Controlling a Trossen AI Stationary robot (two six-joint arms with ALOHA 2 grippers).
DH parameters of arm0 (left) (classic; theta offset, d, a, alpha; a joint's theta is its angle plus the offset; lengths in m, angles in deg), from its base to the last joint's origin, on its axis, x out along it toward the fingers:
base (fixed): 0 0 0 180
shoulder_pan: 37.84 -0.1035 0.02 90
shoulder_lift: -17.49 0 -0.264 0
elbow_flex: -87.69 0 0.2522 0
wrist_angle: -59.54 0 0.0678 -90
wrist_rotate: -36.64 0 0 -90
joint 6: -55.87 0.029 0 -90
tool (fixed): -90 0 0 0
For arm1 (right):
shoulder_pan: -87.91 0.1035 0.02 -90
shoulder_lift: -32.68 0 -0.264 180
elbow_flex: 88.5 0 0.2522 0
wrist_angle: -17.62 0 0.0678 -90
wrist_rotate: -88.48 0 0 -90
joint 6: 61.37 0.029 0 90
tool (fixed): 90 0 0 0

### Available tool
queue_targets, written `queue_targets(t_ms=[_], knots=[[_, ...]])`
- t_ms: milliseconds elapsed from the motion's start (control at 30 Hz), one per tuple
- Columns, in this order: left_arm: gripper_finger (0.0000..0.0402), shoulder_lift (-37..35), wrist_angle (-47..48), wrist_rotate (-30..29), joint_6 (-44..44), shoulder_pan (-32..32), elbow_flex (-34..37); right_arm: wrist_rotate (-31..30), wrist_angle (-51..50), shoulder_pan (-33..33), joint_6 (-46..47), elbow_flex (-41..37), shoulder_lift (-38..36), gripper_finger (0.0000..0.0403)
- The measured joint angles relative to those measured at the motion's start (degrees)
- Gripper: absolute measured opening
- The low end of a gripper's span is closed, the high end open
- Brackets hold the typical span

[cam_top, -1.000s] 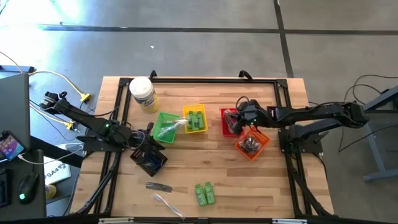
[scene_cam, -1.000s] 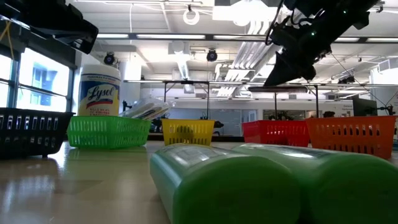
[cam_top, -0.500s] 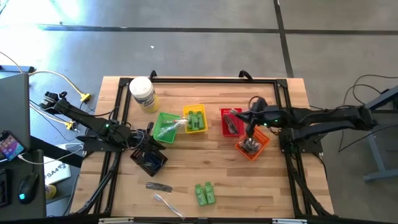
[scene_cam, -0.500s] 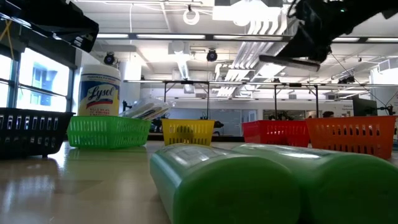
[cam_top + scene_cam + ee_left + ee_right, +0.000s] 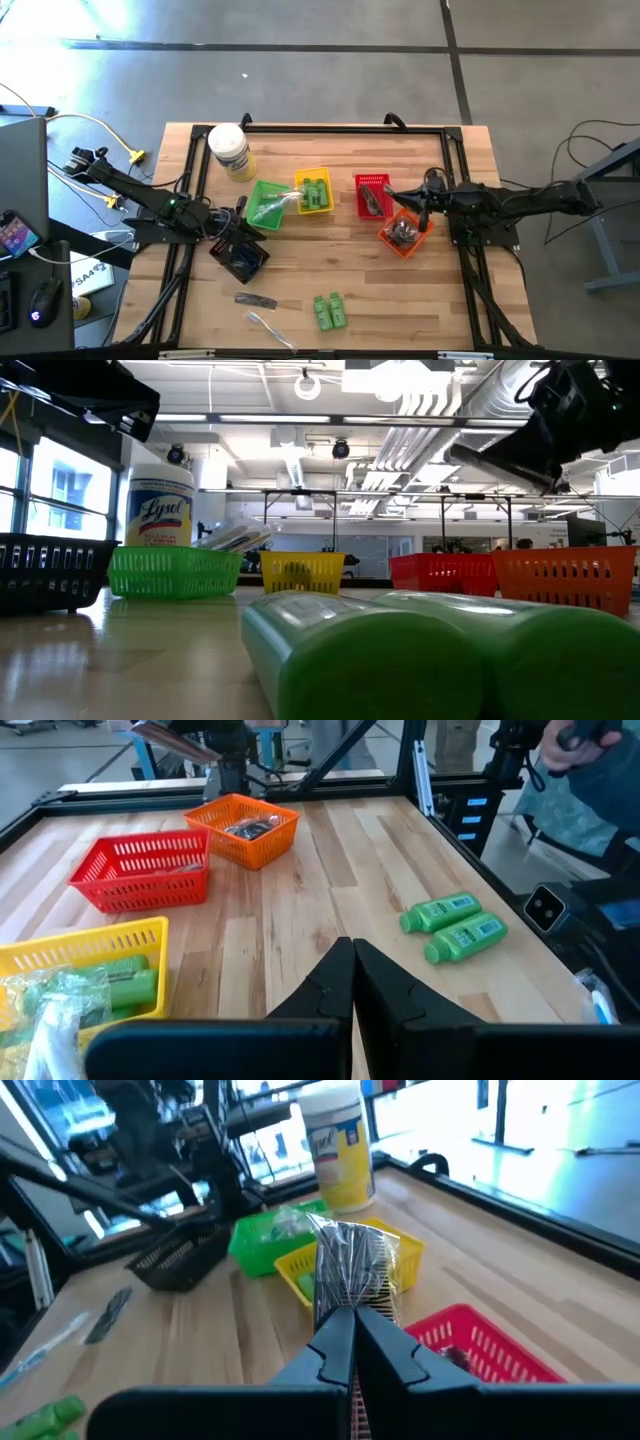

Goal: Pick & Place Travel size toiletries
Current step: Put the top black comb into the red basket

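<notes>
At the left of the high view we see the left gripper (image 5: 243,215) with its fingers pressed fully together and holding nothing, poised at the black basket (image 5: 240,258) near the table's nine o'clock edge. At about eleven o'clock lies the Lysol canister (image 5: 230,151). Moving right, the green basket (image 5: 262,202) carries clear-wrapped sticks and the yellow basket (image 5: 314,193) carries green bottles. In the open bare wood towards six o'clock lie a dark razor-like stick (image 5: 255,300), a clear-wrapped stick (image 5: 266,327) running diagonally to the front edge, and two green bottles (image 5: 329,311) side by side, long axes pointing roughly from six to twelve. Further right sits the red basket (image 5: 371,194), then the orange basket (image 5: 405,232) with dark pieces inside. The right gripper (image 5: 392,193) hovers between those two baskets, pinched tight on a silver-wrapped packet (image 5: 346,1267) that stands up from its fingertips in the right wrist view.
</notes>
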Motion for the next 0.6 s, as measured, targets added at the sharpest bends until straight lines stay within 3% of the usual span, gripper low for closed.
queue_targets(t_ms=[233, 600], knots=[[0.0, 0.0, 0.1, -0.7, 0.0, 0.0, 0.0, 0.1, 0.5, 0.0, 0.0, -4.0, -5.2, 0.0003], [0.0, 0.0, 0.2, -1.0, 1.5, 0.0, 0.0, 3.5, 6.8, 0.0, 3.0, -2.6, -4.6, 0.0003]])
